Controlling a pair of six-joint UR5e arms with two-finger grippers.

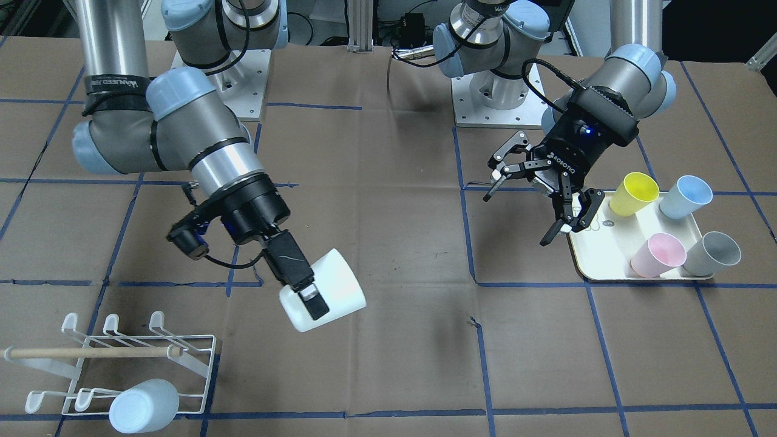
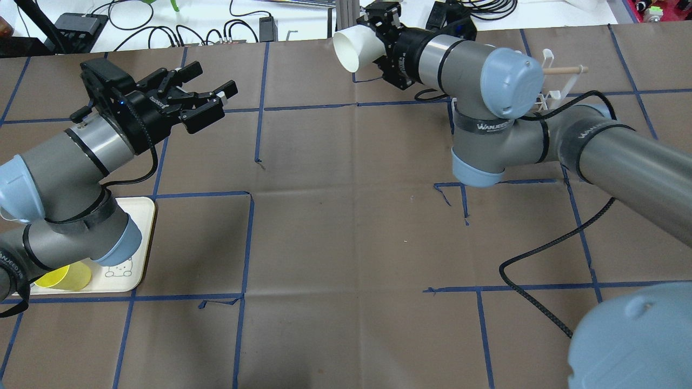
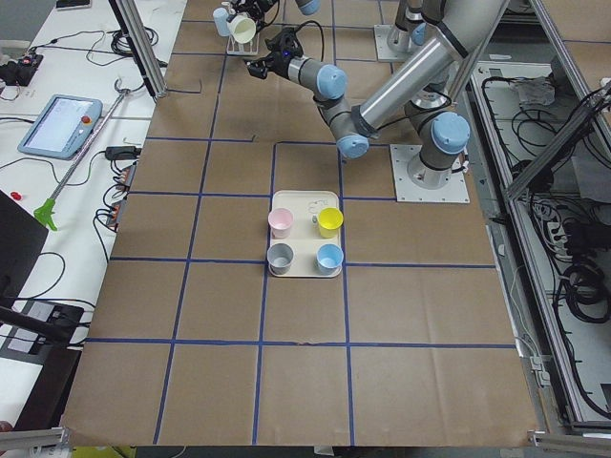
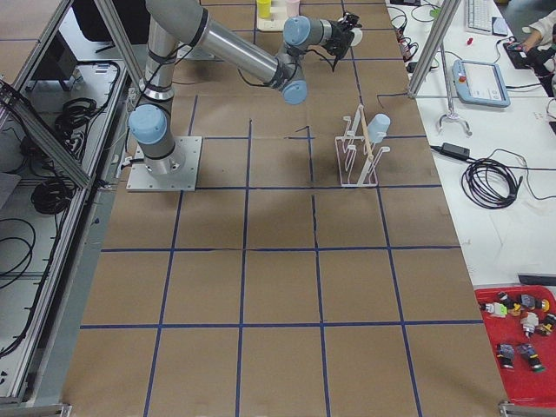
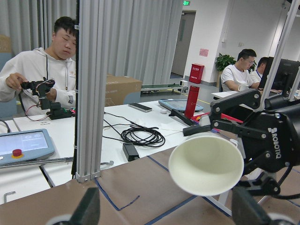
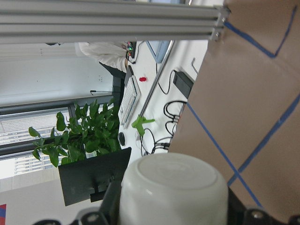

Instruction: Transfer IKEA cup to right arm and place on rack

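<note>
The white IKEA cup (image 1: 331, 290) hangs tilted above the table, with my right gripper (image 1: 314, 298) shut on its wall near the base. The overhead view shows the cup (image 2: 352, 47) mouth toward my left gripper (image 2: 216, 80), which stands open and empty well away from it. In the front-facing view the left gripper (image 1: 525, 209) hovers beside the tray. The left wrist view looks into the cup's mouth (image 5: 206, 164); the right wrist view shows its base (image 6: 173, 187). The white wire rack (image 1: 188, 358) with a wooden dowel stands on the table's right side, apart from the cup.
A light-blue cup (image 1: 144, 405) hangs on the rack's near corner. A cream tray (image 1: 598, 258) holds yellow (image 1: 633, 193), blue (image 1: 685, 196), pink (image 1: 657, 255) and grey (image 1: 711, 253) cups. People sit at desks beyond the table (image 5: 37, 75).
</note>
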